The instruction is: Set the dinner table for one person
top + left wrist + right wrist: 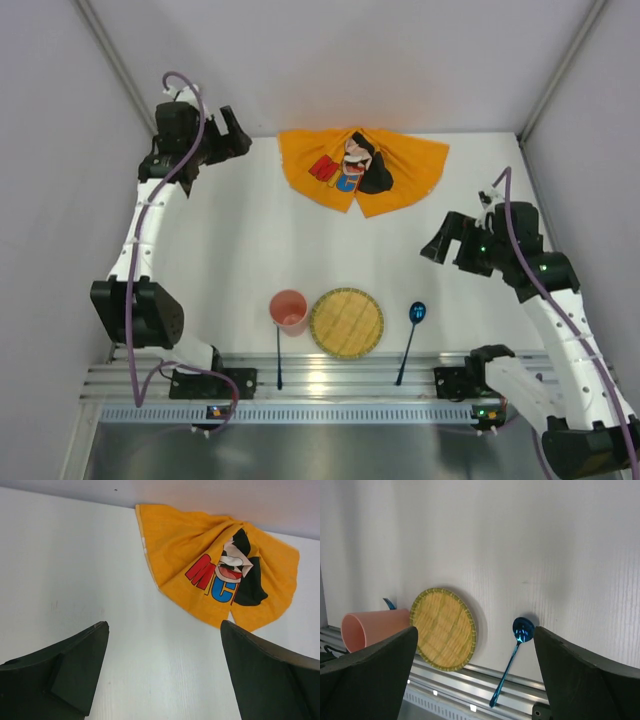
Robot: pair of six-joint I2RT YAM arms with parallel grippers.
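The white dinner table (250,240) fills the top view. An orange cartoon-mouse placemat (362,168) lies crumpled at the far edge; it also shows in the left wrist view (220,575). A pink cup (289,311), a round woven plate (346,322) and a blue spoon (412,335) sit at the near edge; the right wrist view shows the cup (370,627), plate (445,628) and spoon (512,657). A second dark blue utensil (279,355) lies below the cup. My left gripper (236,133) is open and empty left of the placemat. My right gripper (440,245) is open and empty above the spoon.
A metal rail (330,375) runs along the near edge, and the utensil handles rest over it. Grey walls enclose the table on the left, far and right sides.
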